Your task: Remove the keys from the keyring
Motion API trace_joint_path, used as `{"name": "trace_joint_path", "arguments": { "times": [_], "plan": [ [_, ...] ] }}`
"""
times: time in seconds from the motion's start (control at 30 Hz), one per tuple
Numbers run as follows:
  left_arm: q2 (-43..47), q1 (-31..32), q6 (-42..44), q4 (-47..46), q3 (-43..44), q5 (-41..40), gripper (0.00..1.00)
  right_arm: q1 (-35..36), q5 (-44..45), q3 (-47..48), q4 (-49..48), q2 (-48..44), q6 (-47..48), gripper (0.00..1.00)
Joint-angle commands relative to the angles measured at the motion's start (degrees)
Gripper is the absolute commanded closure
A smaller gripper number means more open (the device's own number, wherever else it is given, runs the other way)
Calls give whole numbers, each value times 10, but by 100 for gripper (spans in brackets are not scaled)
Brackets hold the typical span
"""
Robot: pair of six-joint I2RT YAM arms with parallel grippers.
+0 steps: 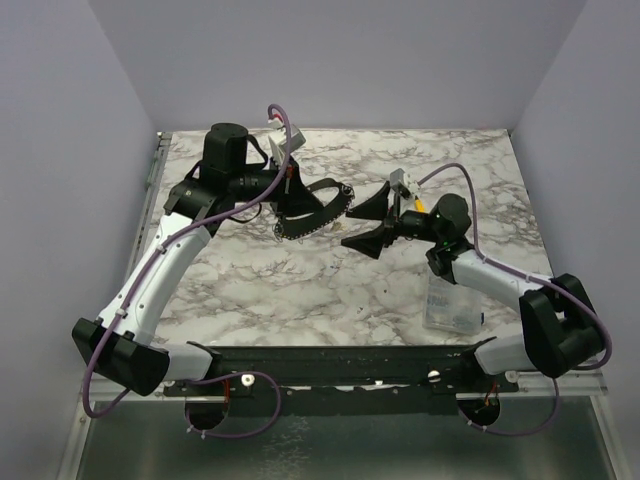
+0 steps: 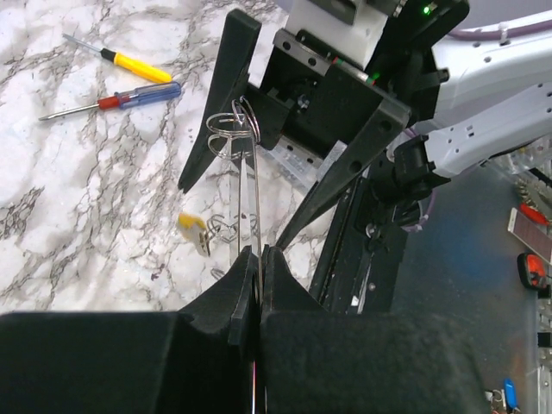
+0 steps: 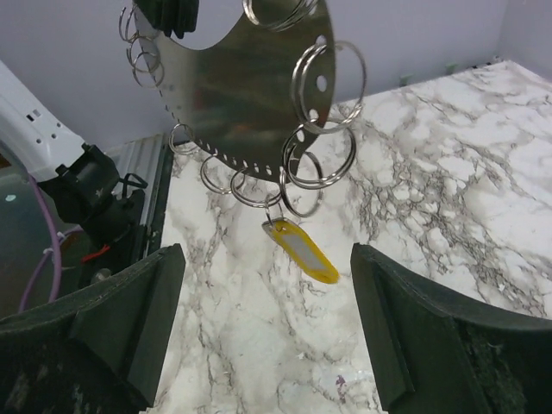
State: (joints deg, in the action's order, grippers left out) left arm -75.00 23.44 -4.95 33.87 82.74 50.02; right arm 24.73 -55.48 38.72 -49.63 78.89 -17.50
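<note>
The keyring (image 3: 233, 95) is a thin grey metal half-disc with several wire rings hanging from holes along its edge. It hangs above the marble table. My left gripper (image 2: 260, 252) is shut on the keyring (image 2: 251, 194), which shows edge-on in the left wrist view. One key (image 3: 302, 250), a small flat yellow piece, dangles from a lower ring; the same key (image 2: 194, 231) hangs right of the plate. My right gripper (image 3: 266, 259) is open and faces the keyring from the right, its fingers on either side of the key without touching it. From above, the keyring (image 1: 310, 222) sits between left gripper (image 1: 290, 200) and right gripper (image 1: 347, 230).
Two screwdrivers lie on the marble beyond the keyring, one yellow-handled (image 2: 129, 65) and one red and blue (image 2: 129, 95). A clear plastic box (image 1: 450, 305) lies by the right arm's forearm. A metal rail (image 1: 150, 180) runs along the table's left edge.
</note>
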Motion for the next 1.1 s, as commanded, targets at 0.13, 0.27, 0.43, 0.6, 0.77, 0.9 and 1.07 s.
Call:
{"name": "trace_joint_path", "arguments": {
  "times": [0.13, 0.27, 0.43, 0.6, 0.77, 0.9, 1.07],
  "plan": [
    [5, -5, -45, -50, -4, 42, 100, 29, 52, 4, -104, 34, 33, 14],
    [5, -5, -51, -56, -4, 55, 100, 40, 47, 3, -127, 44, 42, 19],
    [5, -5, -56, -60, -4, 67, 100, 44, 30, -1, -138, 50, 45, 26],
    [7, -5, -64, -67, -5, 68, 100, 48, 39, -9, -142, 52, 53, 36],
    [9, -5, -72, -74, -8, 70, 100, 58, 39, -10, -140, 58, 61, 41],
    [9, -5, -76, -77, -7, 70, 100, 64, 40, -18, -143, 58, 69, 48],
    [10, -8, -78, -79, -10, 70, 100, 64, 46, -24, -147, 55, 72, 58]
  ]
}}
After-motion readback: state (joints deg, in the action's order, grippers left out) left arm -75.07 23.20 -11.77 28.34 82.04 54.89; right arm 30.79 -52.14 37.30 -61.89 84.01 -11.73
